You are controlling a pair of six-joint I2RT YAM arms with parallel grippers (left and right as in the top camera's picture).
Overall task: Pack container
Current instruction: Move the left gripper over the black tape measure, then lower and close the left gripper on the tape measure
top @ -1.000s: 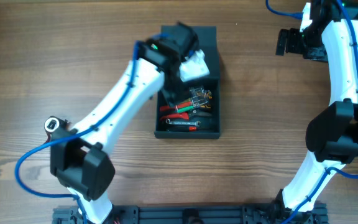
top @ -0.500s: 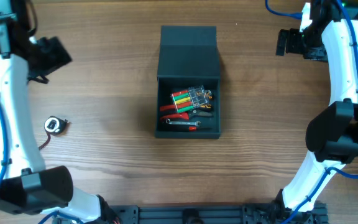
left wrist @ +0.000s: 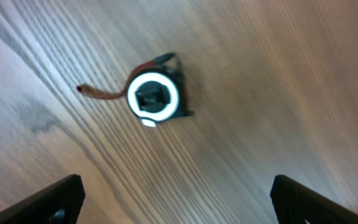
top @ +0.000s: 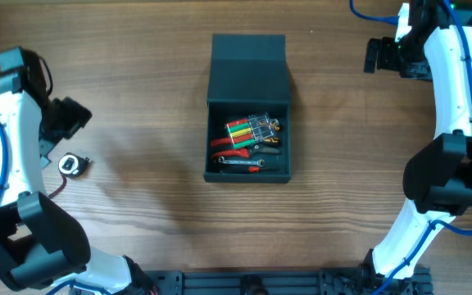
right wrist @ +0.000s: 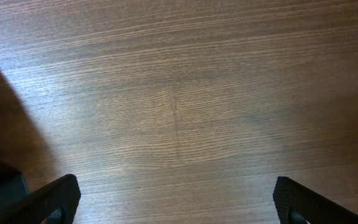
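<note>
Tabletop (top: 138,49) of brown wood carries everything. On the near left lies a small round tape measure (top: 71,165), black with a white ring on its face and a short reddish strap trailing from it; the left wrist view shows it (left wrist: 153,95) flat on the wood. Just beyond it hangs the left gripper (top: 64,119), its fingers spread wide (left wrist: 174,183) with nothing between them and not touching the tape measure.

At the middle of the table, between the two arms and well apart from both, sits the container (top: 248,174). It is a dark teal-grey rectangular box with a matte surface, its long side running away from the robot, and it is open. Against its near wall lies a small silver wrench (top: 240,163). Behind that are red-handled pliers (top: 228,147), then a clear pack of screwdrivers (top: 244,129) with green, red and yellow handles. The lid (top: 248,70), the same dull colour, is a flap joined along the far edge and thrown back away from the robot; whether it lies flat or leans cannot be told.

At the far right, the right gripper (top: 379,56) hangs over bare wood, its fingers also set wide (right wrist: 174,183) and holding nothing.
</note>
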